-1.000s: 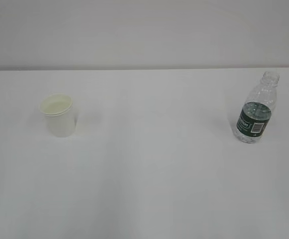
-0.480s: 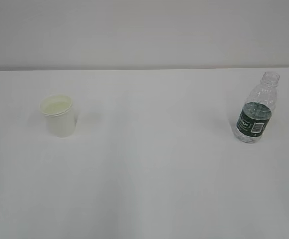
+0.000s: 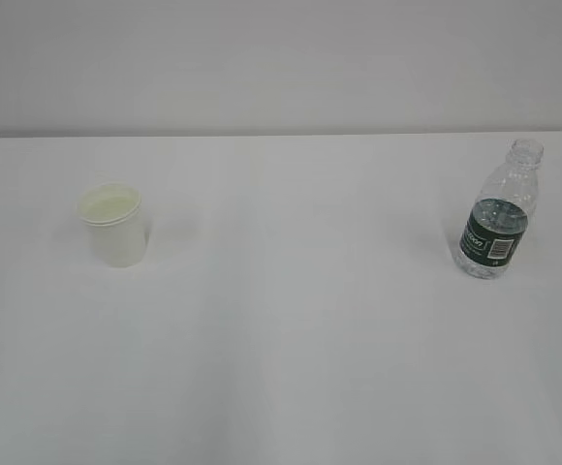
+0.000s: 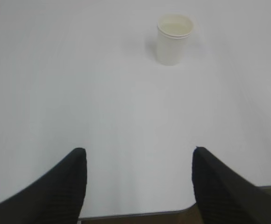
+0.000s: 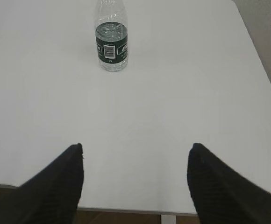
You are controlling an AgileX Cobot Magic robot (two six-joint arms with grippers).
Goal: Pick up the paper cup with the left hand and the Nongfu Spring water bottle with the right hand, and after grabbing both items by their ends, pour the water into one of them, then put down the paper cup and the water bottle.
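While upright, paper cup cream-white inside

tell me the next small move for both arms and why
Probably advance each open end effector toward its target: the left end effector to the paper cup, the right end effector to the water bottle. Both stand upright, untouched, well ahead of the empty, spread jaws.

Upright paper cup and bottle (capless)
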